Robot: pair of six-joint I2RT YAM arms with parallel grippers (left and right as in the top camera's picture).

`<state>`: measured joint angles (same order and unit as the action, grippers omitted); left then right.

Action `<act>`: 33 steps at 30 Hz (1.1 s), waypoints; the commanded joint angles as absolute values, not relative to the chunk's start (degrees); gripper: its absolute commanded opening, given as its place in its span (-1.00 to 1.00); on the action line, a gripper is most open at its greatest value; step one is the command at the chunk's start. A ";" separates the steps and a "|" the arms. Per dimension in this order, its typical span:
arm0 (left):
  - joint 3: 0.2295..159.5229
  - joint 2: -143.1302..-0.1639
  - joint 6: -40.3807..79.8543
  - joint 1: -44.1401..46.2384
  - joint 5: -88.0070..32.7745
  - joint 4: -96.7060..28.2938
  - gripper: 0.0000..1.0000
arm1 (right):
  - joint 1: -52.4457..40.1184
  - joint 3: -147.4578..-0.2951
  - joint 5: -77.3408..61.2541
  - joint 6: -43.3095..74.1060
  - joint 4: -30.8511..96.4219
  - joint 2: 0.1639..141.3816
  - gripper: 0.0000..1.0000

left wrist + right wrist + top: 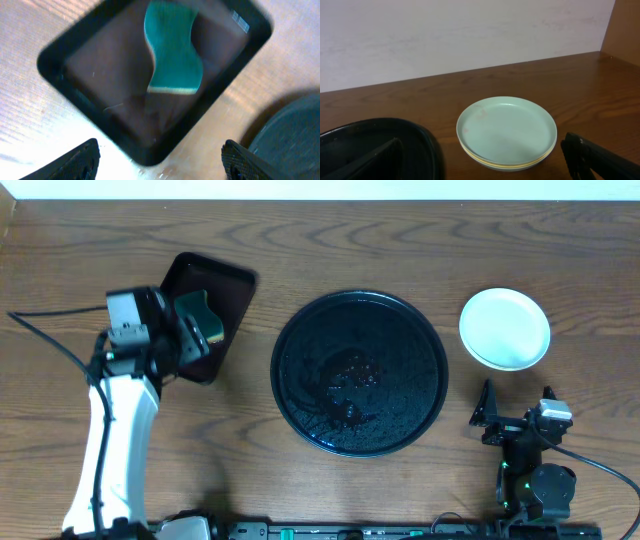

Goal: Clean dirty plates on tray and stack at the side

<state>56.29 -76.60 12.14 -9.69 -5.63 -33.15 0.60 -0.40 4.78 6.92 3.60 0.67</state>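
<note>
The plates point(506, 131) sit in a stack on the bare wood, off the round black tray point(360, 372), up and to its right in the overhead view and near its rim without touching it. A pale mint plate lies on top, with faint pinkish marks near its far-left edge, and a thin yellow edge shows beneath it. How many plates lie under the top one cannot be told.

The right claw point(482, 140) hangs low to the right of the tray, just on the near side of the stack. It points at the stack and stays apart from it. Its two dark fingers point(600, 160) are spread wide, though not as wide as the plates, and they grip nothing.

The left claw point(160, 150) is on the opposite side of the tray, well away from the plates. It hovers above a smaller rectangular tray point(65, 65) that lies askew just left of the round one. A teal sponge point(172, 50) with a wavy outline lies in it. This claw is also wide open — its fingertips point(75, 160) frame the near corner of the rectangular tray and touch nothing.

The round tray's textured floor looks wet, with a darker smear around its middle. The table point(300, 240) is brown grained wood, and a pale wall point(470, 35) rises behind it.
</note>
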 commanded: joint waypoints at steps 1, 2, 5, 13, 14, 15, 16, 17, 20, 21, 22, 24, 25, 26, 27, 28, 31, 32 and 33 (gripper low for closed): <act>51.66 -71.07 5.89 -9.78 -5.58 -32.12 0.58 | 0.05 -0.30 5.56 6.11 3.77 0.27 0.99; 50.33 -69.76 5.54 -9.78 -5.61 -31.40 0.57 | 0.08 -0.30 5.56 6.11 3.77 0.27 0.99; 45.67 -64.95 5.10 -9.52 -6.28 -27.99 0.57 | 0.08 -0.30 5.56 6.11 3.77 0.27 0.98; 30.57 -52.21 -2.98 -4.43 -11.55 -12.49 0.58 | 0.05 -0.30 5.56 6.11 3.77 0.27 0.99; 28.49 -50.63 -2.98 -4.12 -11.55 -10.15 0.57 | 0.08 -0.30 5.56 6.11 3.77 0.27 0.99; 26.83 -49.36 -2.96 -4.01 -11.57 -8.40 0.58 | 0.05 -0.30 5.56 6.11 3.77 0.27 0.98; 24.88 -47.86 -2.94 -3.99 -11.57 -6.46 0.58 | 0.05 -0.30 5.56 6.11 3.77 0.27 0.99; 23.33 -46.65 -2.94 -3.99 -11.57 -5.04 0.58 | 0.05 -0.30 5.56 6.11 3.77 0.27 0.98; 18.46 -42.37 -2.96 -3.99 -11.55 -0.58 0.57 | 0.05 -0.30 5.56 6.11 3.77 0.27 0.99; 16.73 -40.88 -2.96 -3.99 -11.55 1.06 0.58 | 0.05 -0.30 5.56 6.11 3.77 0.27 0.98; 15.27 -39.64 -2.96 -3.99 -11.55 2.31 0.58 | 0.05 -0.30 5.56 6.11 3.77 0.27 0.99; 12.80 -37.45 -2.98 -3.99 -11.33 4.51 0.58 | 0.08 -0.30 5.56 6.11 3.77 0.27 0.99; 11.40 -36.27 -2.98 -3.99 -11.35 5.91 0.58 | 0.05 -0.30 5.56 6.11 3.77 0.27 0.99; 10.17 -35.20 -2.98 -3.99 -11.35 7.14 0.57 | 0.08 -0.30 5.56 6.11 3.77 0.27 0.99; 8.95 -34.24 -2.98 -3.99 -11.33 8.45 0.58 | 0.05 -0.30 5.56 6.11 3.77 0.27 0.99; 7.53 -33.12 -2.98 -3.99 -11.33 10.02 0.58 | 0.05 -0.30 5.56 6.11 3.77 0.27 0.98; 3.51 -29.87 -2.98 -3.99 -11.27 13.96 0.58 | 0.08 -0.30 5.56 6.11 3.77 0.27 0.98; 2.42 -28.91 -2.96 -3.99 -11.09 14.90 0.58 | 0.08 -0.30 5.56 6.11 3.77 0.27 0.99; 1.19 -27.79 -2.96 -3.99 -10.98 16.05 0.58 | 0.08 -0.30 5.56 6.11 3.77 0.27 0.99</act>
